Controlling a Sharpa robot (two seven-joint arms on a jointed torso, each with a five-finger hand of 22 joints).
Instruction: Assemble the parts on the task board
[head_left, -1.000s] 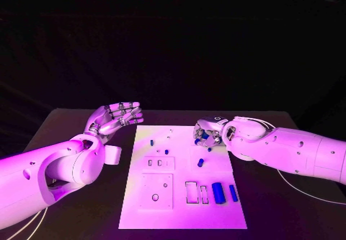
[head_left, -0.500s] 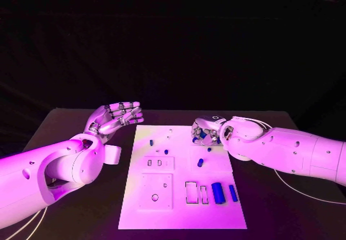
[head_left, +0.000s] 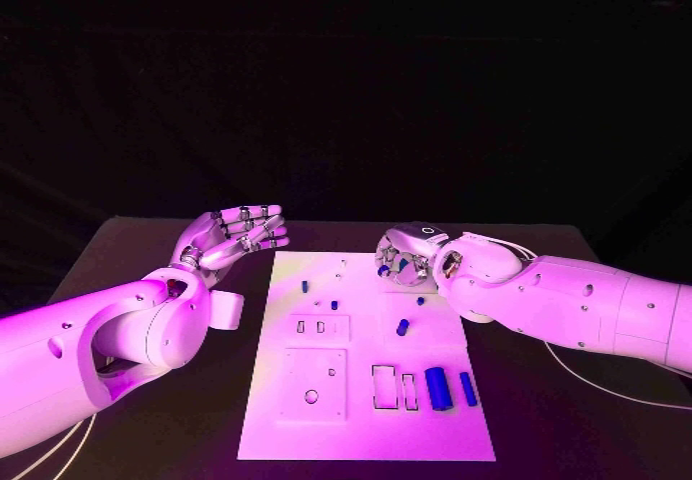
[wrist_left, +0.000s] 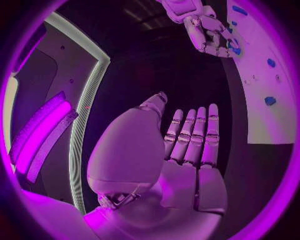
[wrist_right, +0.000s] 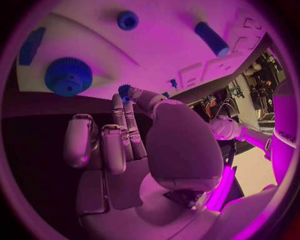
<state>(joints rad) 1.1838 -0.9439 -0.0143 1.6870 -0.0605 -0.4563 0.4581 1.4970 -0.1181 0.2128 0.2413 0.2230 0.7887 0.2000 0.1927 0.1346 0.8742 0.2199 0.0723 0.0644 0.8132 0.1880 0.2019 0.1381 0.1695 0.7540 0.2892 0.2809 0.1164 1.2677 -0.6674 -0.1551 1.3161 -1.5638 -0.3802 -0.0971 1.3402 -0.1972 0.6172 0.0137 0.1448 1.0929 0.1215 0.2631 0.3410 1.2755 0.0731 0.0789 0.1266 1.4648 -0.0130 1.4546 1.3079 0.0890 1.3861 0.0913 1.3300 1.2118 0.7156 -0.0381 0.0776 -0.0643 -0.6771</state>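
The white task board (head_left: 361, 420) lies in the middle of the black table. My right hand (head_left: 408, 262) hovers over its far right part and pinches a small blue toothed part (wrist_right: 124, 90) between thumb and a fingertip. Right by it a larger blue gear (wrist_right: 69, 76) sits on the board (wrist_right: 162, 55). My left hand (head_left: 231, 235) is raised left of the board's far corner, fingers straight and apart, holding nothing. Loose blue parts lie on the board: a small peg (head_left: 304, 285), a short piece (head_left: 402, 325), and a thick cylinder (head_left: 437, 388) beside a thinner bar (head_left: 467, 387).
Rectangular and round cut-outs (head_left: 315, 382) mark the board's near left half, with two narrow slots (head_left: 384, 385) near the cylinder. The left forearm (head_left: 130, 330) lies along the table's left side, the right forearm (head_left: 577, 305) along its right. Black table (head_left: 577, 430) surrounds the board.
My right hand has shifted a little to the left and farther away over the board with the small part in its fingers. The left hand has not moved.
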